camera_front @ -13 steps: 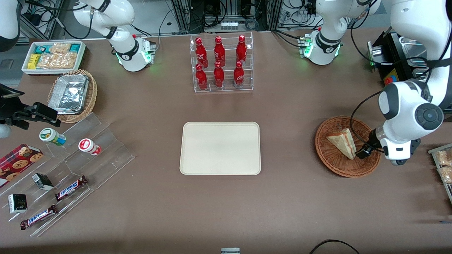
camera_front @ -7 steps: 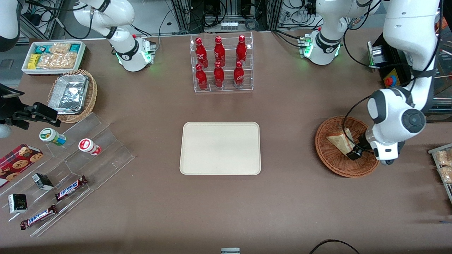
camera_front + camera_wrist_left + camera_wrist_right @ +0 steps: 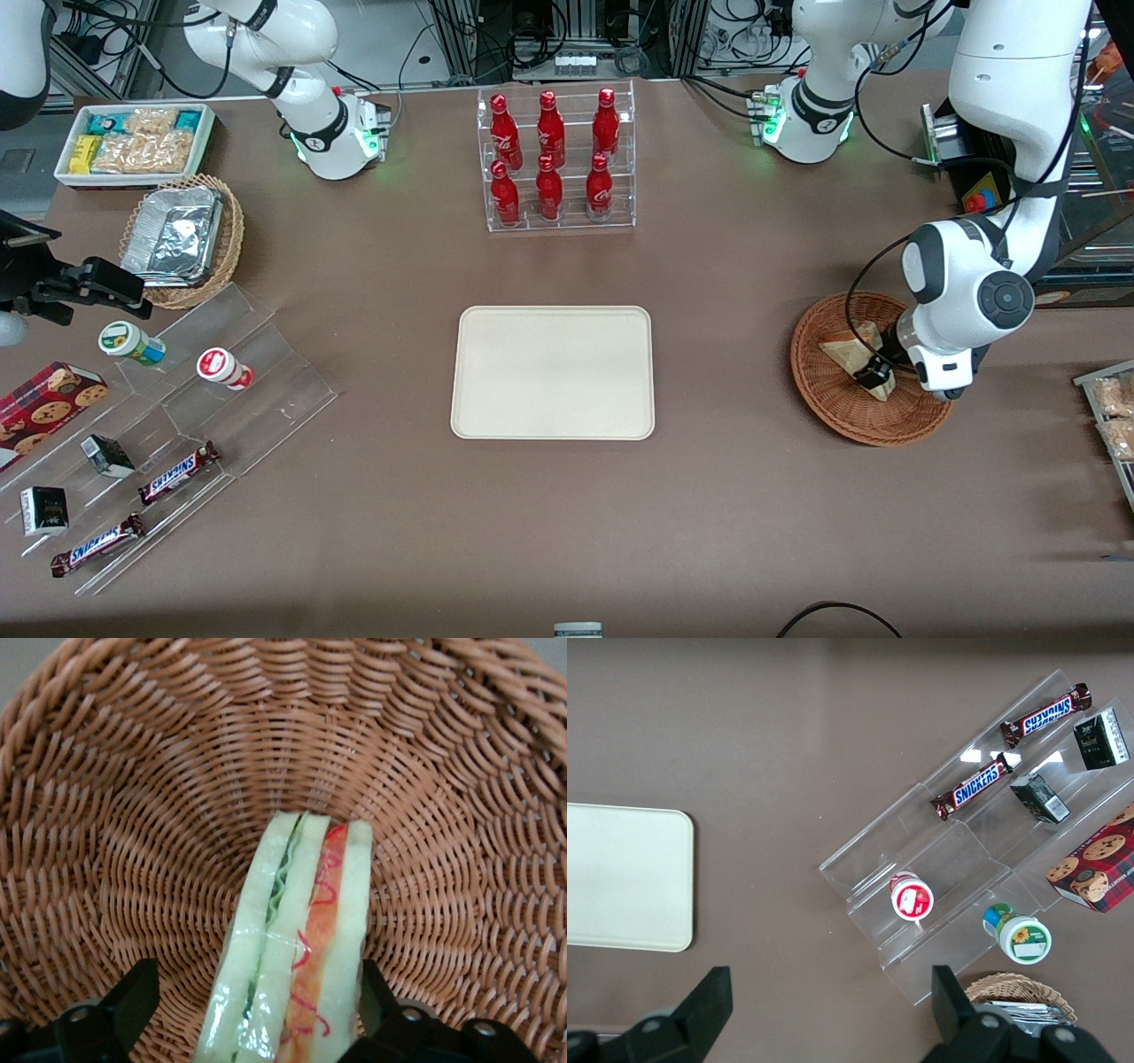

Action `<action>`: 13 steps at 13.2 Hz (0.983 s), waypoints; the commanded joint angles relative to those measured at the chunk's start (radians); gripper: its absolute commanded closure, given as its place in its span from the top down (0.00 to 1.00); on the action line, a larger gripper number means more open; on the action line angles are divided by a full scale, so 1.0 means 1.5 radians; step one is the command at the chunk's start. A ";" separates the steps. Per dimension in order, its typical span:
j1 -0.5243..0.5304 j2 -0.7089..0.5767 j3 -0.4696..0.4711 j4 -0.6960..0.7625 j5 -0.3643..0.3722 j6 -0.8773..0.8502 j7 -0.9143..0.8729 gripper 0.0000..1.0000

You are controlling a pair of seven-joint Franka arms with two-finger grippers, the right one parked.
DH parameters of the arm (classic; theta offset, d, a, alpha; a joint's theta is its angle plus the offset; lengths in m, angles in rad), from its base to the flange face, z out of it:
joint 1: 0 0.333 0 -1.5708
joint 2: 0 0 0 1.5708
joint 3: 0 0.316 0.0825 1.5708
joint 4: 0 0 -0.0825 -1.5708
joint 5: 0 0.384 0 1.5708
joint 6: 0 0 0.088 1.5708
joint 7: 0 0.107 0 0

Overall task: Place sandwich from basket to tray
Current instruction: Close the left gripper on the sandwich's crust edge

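Observation:
The sandwich (image 3: 846,353), a pale bread wedge with red and green filling, lies in the round reddish-brown wicker basket (image 3: 828,415) toward the working arm's end of the table. My left gripper (image 3: 873,373) is down inside the basket, open, with one black finger on each side of the sandwich's thick end. In the left wrist view the sandwich (image 3: 301,948) stands on edge between the fingertips (image 3: 133,1001) of the gripper (image 3: 257,1014), against the basket's weave (image 3: 133,815). One finger is close against the bread, the other stands apart. The cream tray (image 3: 552,372) lies mid-table and also shows in the right wrist view (image 3: 620,877).
A clear rack of red bottles (image 3: 554,159) stands farther from the front camera than the tray. Toward the parked arm's end are a clear stepped display (image 3: 177,425) with snack bars and cups, a lighter wicker basket with a foil container (image 3: 177,235) and a white snack bin (image 3: 133,142).
My left gripper has moved down into the basket over the sandwich's thick end, so its fingers now straddle the sandwich. The sandwich and basket have stayed in place.

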 commanded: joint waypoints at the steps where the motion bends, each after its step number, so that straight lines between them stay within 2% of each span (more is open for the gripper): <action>1: -0.010 -0.002 0.002 -0.014 -0.002 0.015 -0.012 0.82; 2: -0.008 -0.002 0.002 -0.014 -0.001 0.012 -0.004 0.69; 5: -0.009 -0.014 0.002 -0.008 0.003 -0.014 0.006 0.50; 8: -0.009 -0.047 -0.001 0.030 0.004 -0.086 0.028 0.46; 11: -0.035 -0.036 -0.006 0.161 0.005 -0.225 0.044 0.44; 13: -0.055 -0.035 -0.008 0.212 0.003 -0.267 0.045 0.43</action>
